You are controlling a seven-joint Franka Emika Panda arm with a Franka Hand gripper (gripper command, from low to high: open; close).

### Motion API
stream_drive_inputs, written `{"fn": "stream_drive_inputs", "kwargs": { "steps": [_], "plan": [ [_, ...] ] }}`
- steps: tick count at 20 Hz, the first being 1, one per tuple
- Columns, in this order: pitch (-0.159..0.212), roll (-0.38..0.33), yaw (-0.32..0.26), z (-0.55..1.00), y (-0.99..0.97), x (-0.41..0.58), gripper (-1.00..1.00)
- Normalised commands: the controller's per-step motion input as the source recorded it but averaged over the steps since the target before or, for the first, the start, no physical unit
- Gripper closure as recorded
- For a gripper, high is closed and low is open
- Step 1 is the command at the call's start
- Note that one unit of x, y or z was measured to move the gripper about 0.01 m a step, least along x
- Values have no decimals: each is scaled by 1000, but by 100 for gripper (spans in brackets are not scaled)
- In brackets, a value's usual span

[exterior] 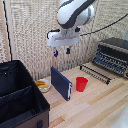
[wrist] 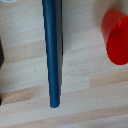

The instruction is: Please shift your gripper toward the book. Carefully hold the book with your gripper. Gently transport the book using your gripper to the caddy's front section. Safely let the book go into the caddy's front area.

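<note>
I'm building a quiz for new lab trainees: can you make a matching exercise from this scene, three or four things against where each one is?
Things:
1. pincer
2. book
3. red cup
4. caddy

Places:
A. exterior view's lower left corner
B. standing on edge on the table, beside a small plate
C. in the air above the book
D. just to the exterior view's right of the book

Pairs: 1-C, 2-B, 3-D, 4-A

Kitchen-like setup, toaster oven [exterior: 114, 55], wooden countertop [exterior: 95, 105], woven screen [exterior: 30, 35]
</note>
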Motion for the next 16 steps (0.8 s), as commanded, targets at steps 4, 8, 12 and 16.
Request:
{"fn": "stream_drive_inputs", "kwargs": {
  "steps": [4, 8, 12, 16],
  "plan": [
    [44, -8, 16, -279, 220, 99, -100],
    [54, -4, 5, -425, 206, 111, -100],
    [74, -10, 22, -420, 44, 123, -100],
    [40, 0, 24, -379, 0, 121, -100]
  ]
}}
